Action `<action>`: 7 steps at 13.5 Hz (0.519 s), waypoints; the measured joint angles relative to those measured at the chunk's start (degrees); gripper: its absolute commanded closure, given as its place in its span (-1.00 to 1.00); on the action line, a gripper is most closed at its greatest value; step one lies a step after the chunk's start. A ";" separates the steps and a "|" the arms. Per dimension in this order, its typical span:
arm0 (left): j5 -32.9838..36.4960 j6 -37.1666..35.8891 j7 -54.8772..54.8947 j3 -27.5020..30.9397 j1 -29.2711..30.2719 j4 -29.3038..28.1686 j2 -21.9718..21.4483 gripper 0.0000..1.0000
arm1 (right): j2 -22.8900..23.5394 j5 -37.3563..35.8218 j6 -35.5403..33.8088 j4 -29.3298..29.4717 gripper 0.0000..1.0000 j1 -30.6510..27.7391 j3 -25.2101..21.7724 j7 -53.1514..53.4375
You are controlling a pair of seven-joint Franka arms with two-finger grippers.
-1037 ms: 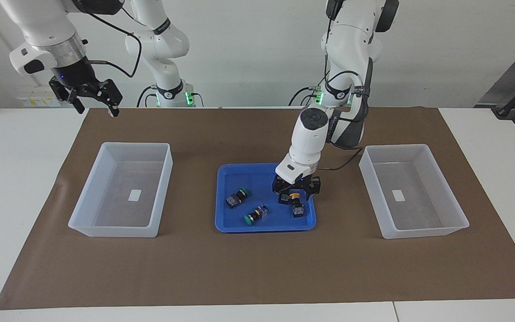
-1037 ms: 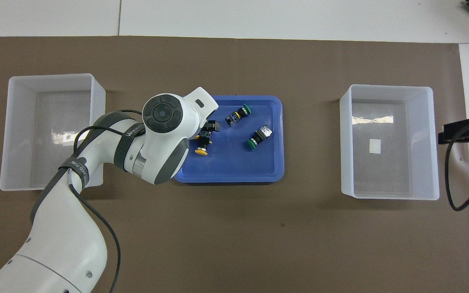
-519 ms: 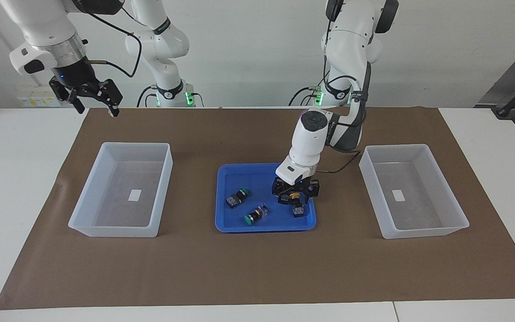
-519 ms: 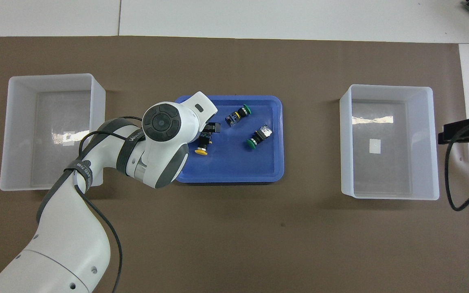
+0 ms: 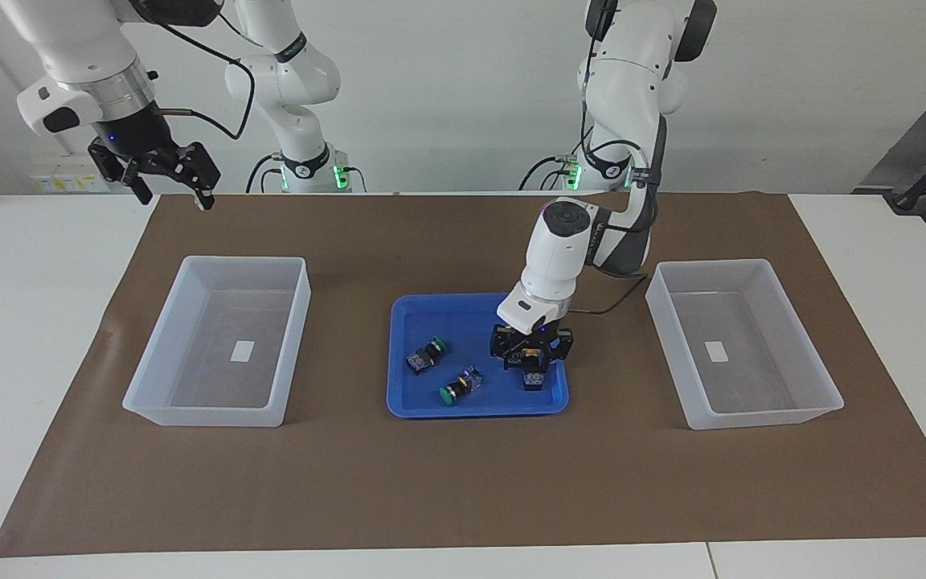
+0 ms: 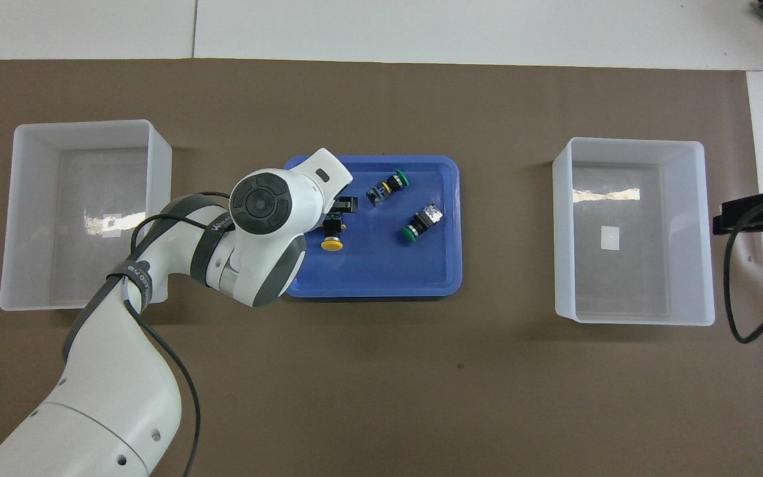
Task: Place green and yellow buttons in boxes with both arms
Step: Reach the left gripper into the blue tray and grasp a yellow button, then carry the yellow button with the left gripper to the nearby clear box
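Note:
A blue tray in the middle of the brown mat holds two green buttons lying on their sides. My left gripper is down in the tray at a yellow button, at the tray's end toward the left arm. In the overhead view that button's yellow cap points toward the robots, and my wrist covers most of the gripper. Only one yellow button shows. My right gripper waits open, high over the table edge past its box. Both boxes, this one and the other, hold only a label.
The brown mat covers the table's middle, with one box at each end of it and the tray between them. In the overhead view the tray lies between the boxes.
My left gripper has sunk lower onto the yellow button. The button has turned a little, so its cap now points straight toward the robots. The right arm has not moved.

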 measured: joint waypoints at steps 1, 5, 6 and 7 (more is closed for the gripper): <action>0.00 0.19 -0.41 0.00 0.00 0.01 -0.01 0.33 | 0.00 0.00 0.00 0.00 -1.00 0.00 0.00 0.00; 0.00 0.36 -0.70 0.01 0.00 0.00 -0.06 0.99 | 0.00 0.00 0.00 0.00 -1.00 0.00 0.00 0.00; 0.00 0.36 -0.70 0.01 -0.01 0.00 -0.06 1.00 | 0.00 0.00 0.00 0.00 -1.00 0.00 0.00 0.00; 0.00 0.36 -0.70 0.01 -0.01 0.00 -0.06 1.00 | 0.00 0.00 0.00 0.00 -1.00 0.00 0.00 0.00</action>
